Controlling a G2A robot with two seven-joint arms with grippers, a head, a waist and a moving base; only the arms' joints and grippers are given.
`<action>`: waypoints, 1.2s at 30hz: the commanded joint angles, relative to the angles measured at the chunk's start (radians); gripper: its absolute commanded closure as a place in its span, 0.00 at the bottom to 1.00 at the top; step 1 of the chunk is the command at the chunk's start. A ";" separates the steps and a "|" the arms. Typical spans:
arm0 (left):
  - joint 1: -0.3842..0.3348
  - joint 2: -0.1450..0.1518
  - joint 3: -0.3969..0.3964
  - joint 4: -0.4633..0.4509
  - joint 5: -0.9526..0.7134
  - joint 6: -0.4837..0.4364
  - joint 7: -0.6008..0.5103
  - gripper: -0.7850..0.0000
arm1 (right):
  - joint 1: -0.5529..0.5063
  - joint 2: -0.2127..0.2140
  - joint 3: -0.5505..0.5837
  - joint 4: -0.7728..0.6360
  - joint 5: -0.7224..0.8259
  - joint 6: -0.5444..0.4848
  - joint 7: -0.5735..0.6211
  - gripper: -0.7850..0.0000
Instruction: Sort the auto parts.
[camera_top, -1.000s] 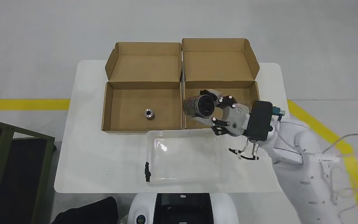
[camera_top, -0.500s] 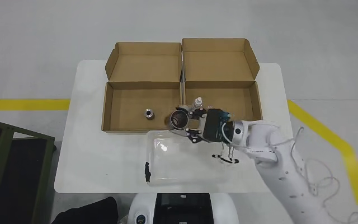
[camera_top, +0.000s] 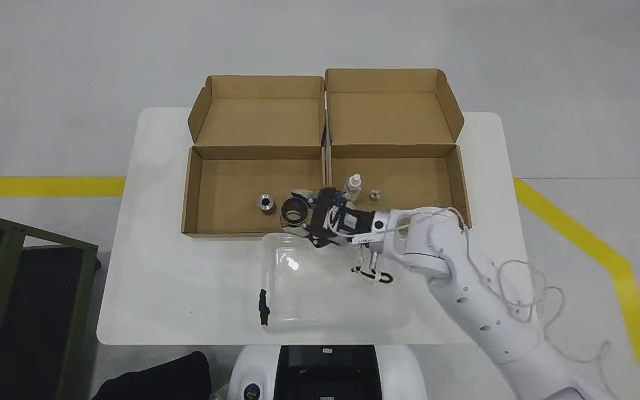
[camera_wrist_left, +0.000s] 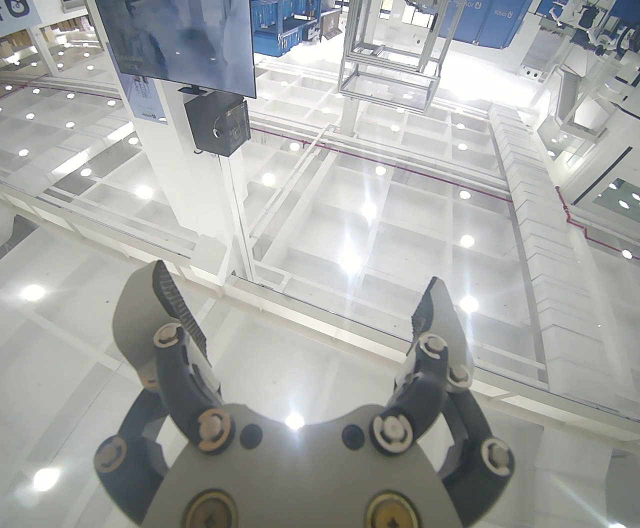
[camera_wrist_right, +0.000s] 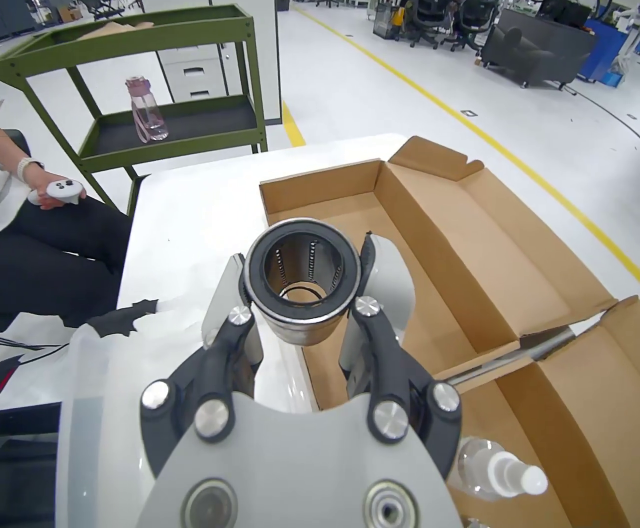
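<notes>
Top view – right gripper (camera_top: 299, 211): clenched on the bearing (camera_top: 293, 210), fingers on its two sides.
Top view – bearing: in the grip, bore facing up, over the near right corner of the left box (camera_top: 225, 200).
Top view – part (camera_top: 265, 202): on the left box floor, just ahead of the bearing, apart from it.
Top view – right box (camera_top: 425, 180): behind the gripper, beside the wrist; holds a bottle (camera_top: 353, 183) and a nut (camera_top: 376, 193), near each other.
Top view – tray (camera_top: 330, 295): clear, on the table (camera_top: 160, 250), beside the gripper on the robot's side; tape (camera_top: 263, 306) on its rim.
Left wrist view – left gripper (camera_wrist_left: 297, 290): released, jaws wide, nothing between them, pointed at the ceiling.
Right wrist view – right gripper (camera_wrist_right: 305, 272): both fingers press the bearing (camera_wrist_right: 300, 325); ball rows visible inside the bore.
Right wrist view – left box (camera_wrist_right: 445, 310): below and beyond the fingertips, lid folded back.
Right wrist view – right box (camera_wrist_right: 580, 400): beside the wrist, bottle (camera_wrist_right: 500, 475) lying in it.
Right wrist view – tray (camera_wrist_right: 95, 360): on the gripper's other side, tape (camera_wrist_right: 120, 320) at its edge.
</notes>
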 joint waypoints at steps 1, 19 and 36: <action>0.000 0.000 0.000 0.000 0.000 0.000 0.000 0.00 | 0.024 -0.007 -0.019 0.023 -0.012 0.028 0.012 1.00; 0.000 0.000 0.000 0.000 0.000 0.000 0.000 0.00 | 0.197 -0.087 -0.168 0.282 -0.017 0.172 0.118 1.00; 0.000 0.000 0.000 0.000 0.000 0.000 0.000 0.00 | 0.263 -0.142 -0.235 0.427 -0.023 0.184 0.140 0.67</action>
